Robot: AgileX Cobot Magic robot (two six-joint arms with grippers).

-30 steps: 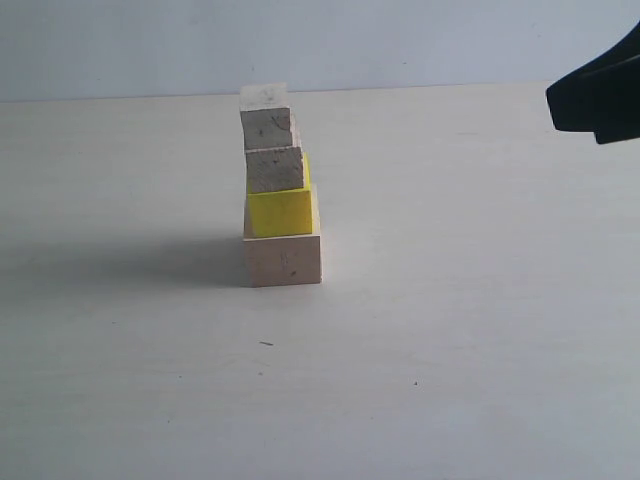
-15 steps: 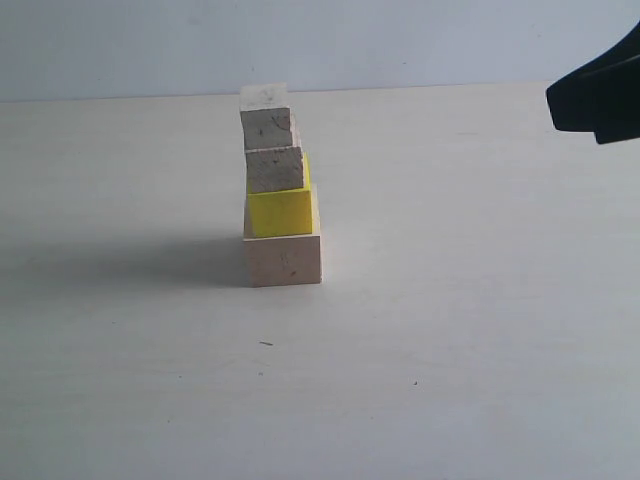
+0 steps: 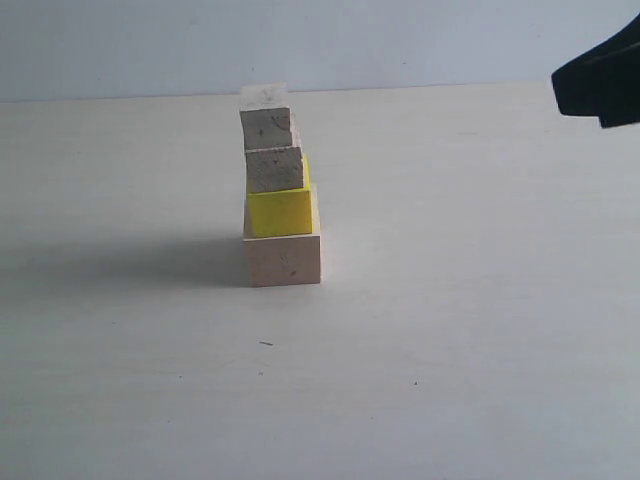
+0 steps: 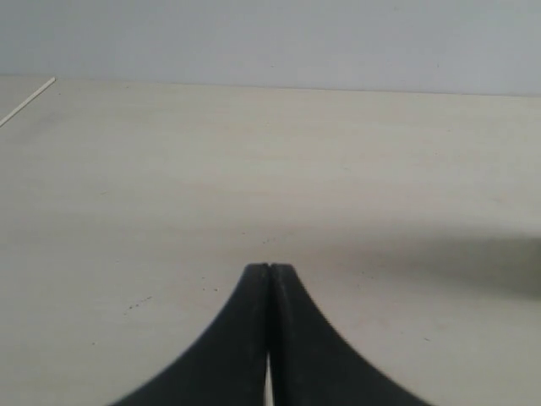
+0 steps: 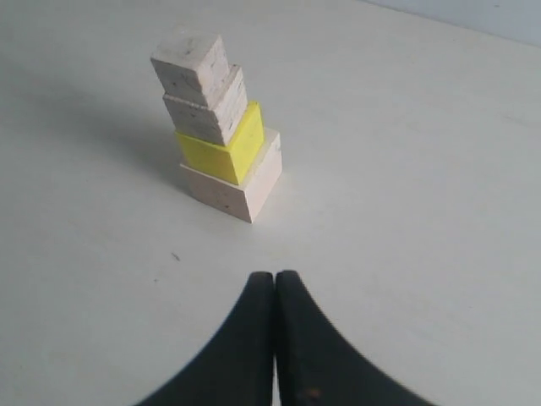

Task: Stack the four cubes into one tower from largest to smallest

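Note:
The four cubes stand as one tower on the table. Its base is the largest pale wood cube, then the yellow cube, a smaller wood cube, and the tiniest wood cube as the top. My right gripper is shut and empty, well away from the tower at the exterior view's right edge. The left gripper is also shut with nothing in it, over bare table; the exterior view does not show it.
The pale table runs back to a plain wall. The tower casts a shadow to its left. A thin white line marks the table near one corner of the left wrist view.
My right gripper has drawn slightly up and to the right, further out of the exterior view. The tower has not moved.

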